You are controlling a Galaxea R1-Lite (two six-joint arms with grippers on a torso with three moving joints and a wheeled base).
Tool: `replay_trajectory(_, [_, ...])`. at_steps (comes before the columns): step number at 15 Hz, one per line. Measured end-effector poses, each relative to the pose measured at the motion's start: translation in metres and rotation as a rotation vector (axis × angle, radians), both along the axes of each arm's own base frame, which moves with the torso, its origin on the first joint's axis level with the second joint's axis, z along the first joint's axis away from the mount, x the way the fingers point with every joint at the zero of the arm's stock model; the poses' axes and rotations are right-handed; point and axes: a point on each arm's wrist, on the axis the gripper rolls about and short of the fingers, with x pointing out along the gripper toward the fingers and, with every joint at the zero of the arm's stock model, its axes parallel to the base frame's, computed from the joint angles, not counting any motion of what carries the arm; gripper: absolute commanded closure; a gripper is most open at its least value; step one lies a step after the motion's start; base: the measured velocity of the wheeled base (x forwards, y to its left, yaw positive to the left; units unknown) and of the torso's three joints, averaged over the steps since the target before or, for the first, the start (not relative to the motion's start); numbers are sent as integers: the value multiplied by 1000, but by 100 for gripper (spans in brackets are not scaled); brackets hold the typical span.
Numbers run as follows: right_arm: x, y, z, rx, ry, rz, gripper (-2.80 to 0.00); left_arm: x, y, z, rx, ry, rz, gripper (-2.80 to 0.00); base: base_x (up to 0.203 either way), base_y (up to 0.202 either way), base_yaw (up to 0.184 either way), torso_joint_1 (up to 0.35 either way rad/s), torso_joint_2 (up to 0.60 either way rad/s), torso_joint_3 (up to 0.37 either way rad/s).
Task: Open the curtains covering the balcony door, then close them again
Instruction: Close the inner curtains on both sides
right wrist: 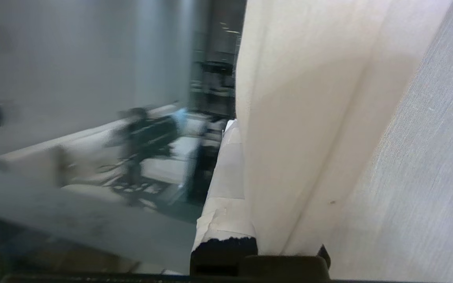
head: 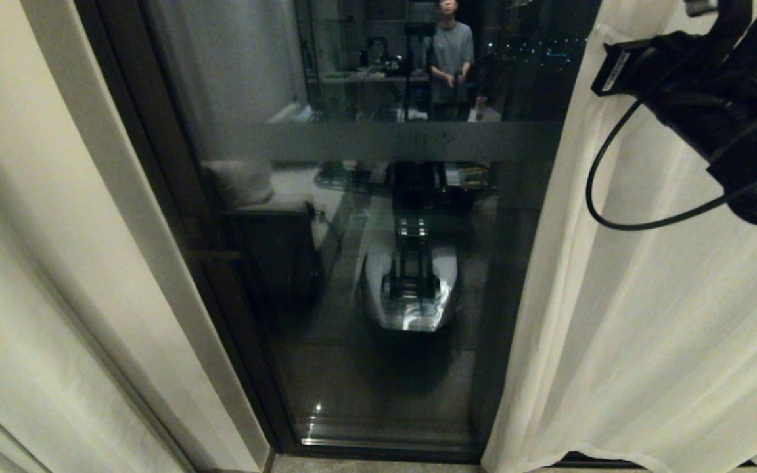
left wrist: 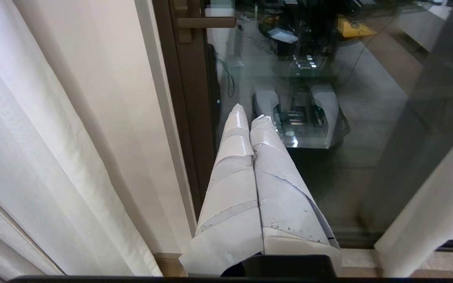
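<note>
Hanging soft and light, the curtains point(head: 648, 315) fill the right of the head frame and will fold, not resist; the leading edge is the place to grip. The right gripper point(right wrist: 250, 184), upper right, has its fingers pinching that edge. The left gripper point(left wrist: 252, 157) is pressed together, holding nothing. The balcony door point(head: 378, 263) shows bare at centre, reflecting a person.

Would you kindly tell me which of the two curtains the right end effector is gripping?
The curtain on the robot's right; a fold sits between the right end effector's fingers. The left curtain hangs untouched.
</note>
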Motion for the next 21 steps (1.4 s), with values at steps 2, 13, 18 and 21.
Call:
replay_trajectory(2, [1,17,-4,-14,7,37,0,0,0,0,0,0,-1,0,0,0,0,0,0,0])
replay_trajectory(13, [5,10,-9,-33,2,7,0,0,0,0,0,0,-1,0,0,0,0,0,0,0])
replay_trajectory(18, [5,-7,-5,-46,-12,-44,-280,0,0,0,0,0,-1,0,0,0,0,0,0,0])
replay_trajectory(21, [4,-8,-5,-50,-11,-46,-280,0,0,0,0,0,-1,0,0,0,0,0,0,0])
